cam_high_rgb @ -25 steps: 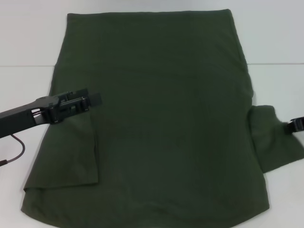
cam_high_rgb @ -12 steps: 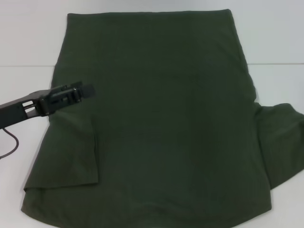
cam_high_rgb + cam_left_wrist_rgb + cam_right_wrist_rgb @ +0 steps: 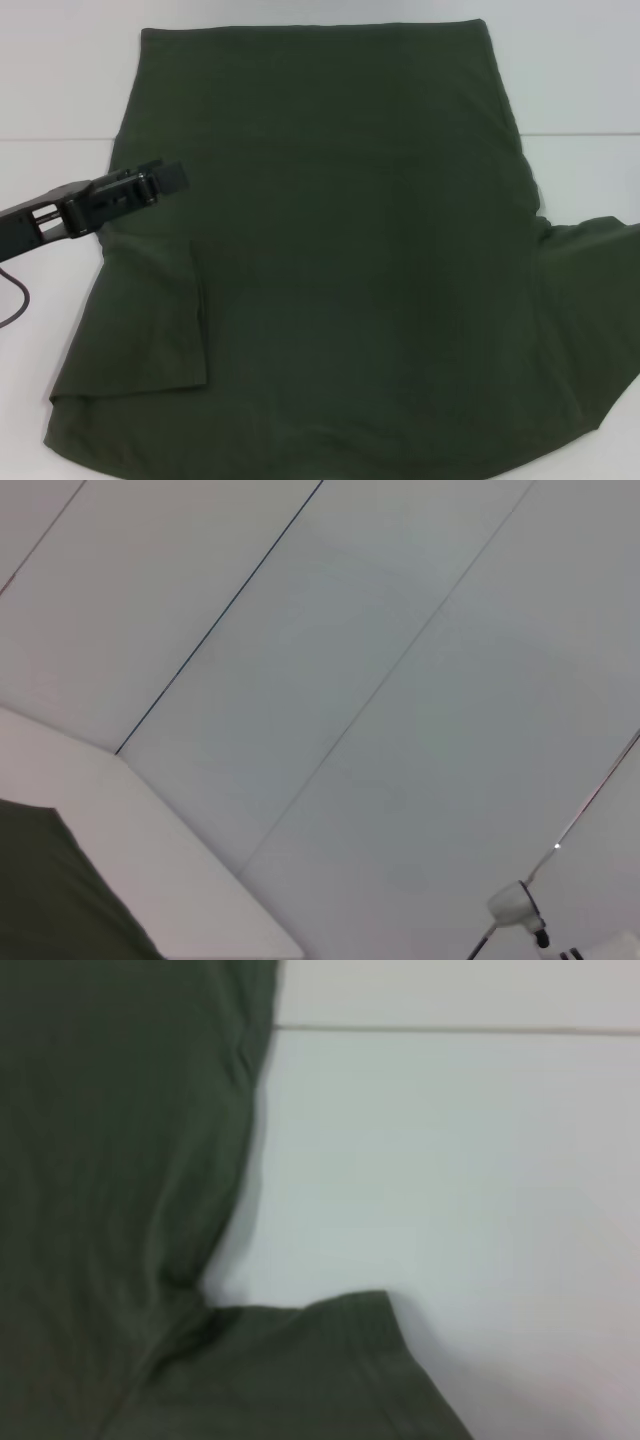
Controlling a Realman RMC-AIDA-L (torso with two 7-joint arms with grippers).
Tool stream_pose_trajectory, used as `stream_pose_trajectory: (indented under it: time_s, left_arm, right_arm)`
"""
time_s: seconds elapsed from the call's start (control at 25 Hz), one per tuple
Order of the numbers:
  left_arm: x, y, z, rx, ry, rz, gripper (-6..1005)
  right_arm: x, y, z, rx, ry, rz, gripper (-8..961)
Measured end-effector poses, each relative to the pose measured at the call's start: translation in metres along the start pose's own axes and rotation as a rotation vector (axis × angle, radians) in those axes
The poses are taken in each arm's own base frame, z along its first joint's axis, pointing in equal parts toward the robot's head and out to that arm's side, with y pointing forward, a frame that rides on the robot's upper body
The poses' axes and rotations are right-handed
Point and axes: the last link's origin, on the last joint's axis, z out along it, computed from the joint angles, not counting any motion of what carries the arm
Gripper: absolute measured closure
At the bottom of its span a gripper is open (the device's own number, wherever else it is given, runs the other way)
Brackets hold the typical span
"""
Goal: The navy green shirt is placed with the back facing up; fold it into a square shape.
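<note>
Moved: left gripper [image 3: 170, 178] has slid back toward the left edge; right sleeve is now held unfolded.
Grip: left open and empty, right closed on the shirt.
Shirt: navy green shirt [image 3: 340, 250], soft and limp; take it by the hem corners.

L end effector [image 3: 170, 178] retreated; R sleeve [image 3: 590, 300] still held by R gripper.

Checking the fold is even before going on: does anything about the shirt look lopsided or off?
Yes. On the navy green shirt, the left sleeve is folded in over the body, while the right sleeve is held spread out over the white table. The left gripper hovers over the shirt's left edge.
</note>
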Motion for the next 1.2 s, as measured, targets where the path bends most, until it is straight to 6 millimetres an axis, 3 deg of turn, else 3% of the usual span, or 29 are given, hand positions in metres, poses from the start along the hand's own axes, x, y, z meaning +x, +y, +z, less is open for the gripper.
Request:
stream_pose_trajectory:
  time_s: [0.28, 0.48, 0.8, 1.2]
  left_arm:
    - [0.003, 0.002, -0.001, -0.015, 0.018, -0.005, 213]
    - [0.007, 0.002, -0.003, -0.014, 0.041, -0.003, 213]
    - [0.012, -0.001, -0.009, 0.010, 0.090, -0.004, 214]
    - [0.014, -0.005, -0.012, 0.041, 0.116, -0.006, 213]
  right_arm:
    - [-0.007, 0.036, -0.005, -0.155, 0.070, -0.027, 901]
    - [-0.017, 0.072, -0.012, -0.282, 0.092, -0.069, 881]
    - [-0.030, 0.122, 0.003, -0.349, 0.098, -0.119, 848]
    - [-0.029, 0.142, 0.011, -0.435, 0.093, -0.124, 808]
